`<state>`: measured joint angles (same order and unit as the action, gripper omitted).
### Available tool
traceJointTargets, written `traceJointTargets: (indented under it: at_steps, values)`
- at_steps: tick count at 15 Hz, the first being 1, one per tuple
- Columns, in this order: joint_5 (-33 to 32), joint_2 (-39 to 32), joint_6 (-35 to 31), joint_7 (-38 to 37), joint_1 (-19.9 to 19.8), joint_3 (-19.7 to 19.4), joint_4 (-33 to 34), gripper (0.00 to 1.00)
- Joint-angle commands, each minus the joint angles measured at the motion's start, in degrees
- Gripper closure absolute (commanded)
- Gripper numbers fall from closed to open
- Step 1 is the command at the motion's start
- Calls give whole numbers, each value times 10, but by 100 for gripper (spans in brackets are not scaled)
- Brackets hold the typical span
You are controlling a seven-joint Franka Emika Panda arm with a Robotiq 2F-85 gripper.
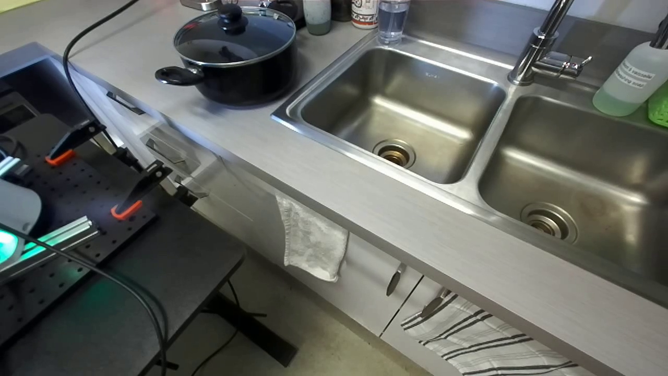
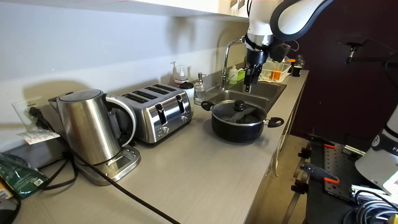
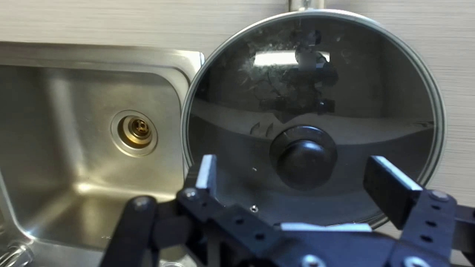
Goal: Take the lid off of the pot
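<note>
Capping the black pot (image 2: 234,133), the round glass lid (image 3: 311,111) sits near the steel sink rim (image 1: 334,140). Spread, the hand (image 3: 295,171) hangs clear above.

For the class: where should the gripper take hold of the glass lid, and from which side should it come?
The black centre knob looks best, taken from straight above, jaws either side. It stands proud of the glass lid, while the lid's thin rim sits on the pot, seemingly with little edge to pinch. The gripper is open and points down, which suits that approach.
</note>
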<state>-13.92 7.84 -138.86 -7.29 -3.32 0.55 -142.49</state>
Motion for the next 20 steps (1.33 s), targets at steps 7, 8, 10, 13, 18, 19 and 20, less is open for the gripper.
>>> traceJointTargets:
  at_steps: [7,8,10,13,18,19,20]
  values:
    - [-34,-107,-127,7,1,-15,6,0]
    - [-29,-117,-135,13,2,-16,11,0]
    - [-29,-133,-148,11,4,-19,20,0]
    - [-25,-152,-159,12,9,-19,31,0]
    - [-23,-169,-164,10,23,-18,45,48]
    - [-24,-171,-165,10,25,-19,47,57]
    - [-25,-172,-165,9,26,-19,49,63]
